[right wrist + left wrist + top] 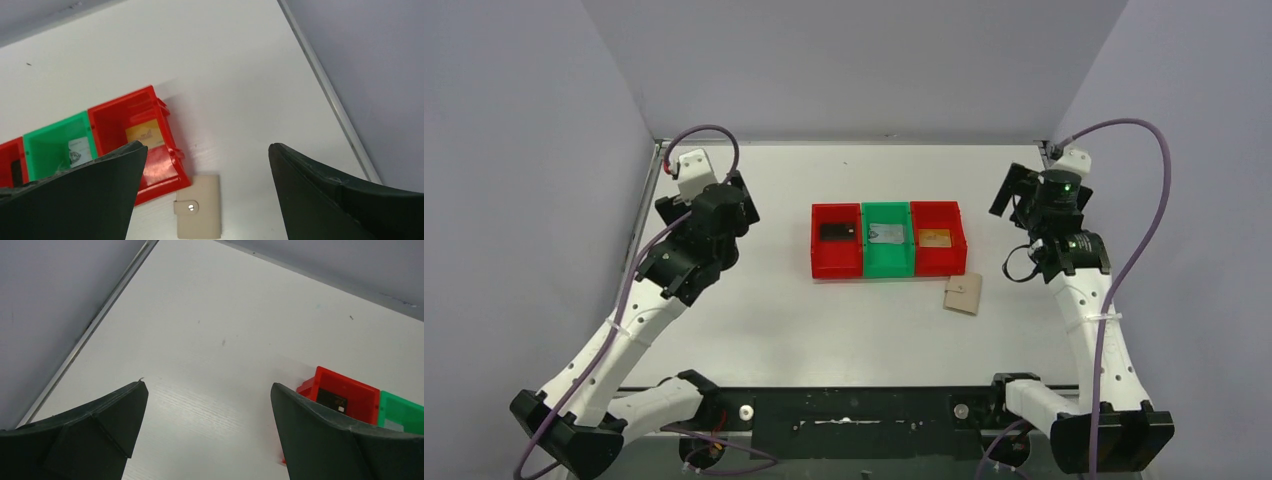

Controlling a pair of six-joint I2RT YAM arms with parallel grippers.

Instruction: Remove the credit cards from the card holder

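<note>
The task looks finished, or very nearly. The three credit cards (886,235) lie outside the card holder (962,294), one per bin in the middle of the table (824,330): black in the left red bin (836,270), silver-grey in the green bin (888,270), gold-orange in the right red bin (940,268). The holder lies flat and folded, its closure tab (190,206) snapped down, just beside the near right corner of the right red bin (whether another card hides inside cannot be told). The left gripper (207,390) and right gripper (206,150) hang raised near the left and right edges, jaws wide apart, holding nothing. No brand or writing is legible; print on the cards is too small.
</note>
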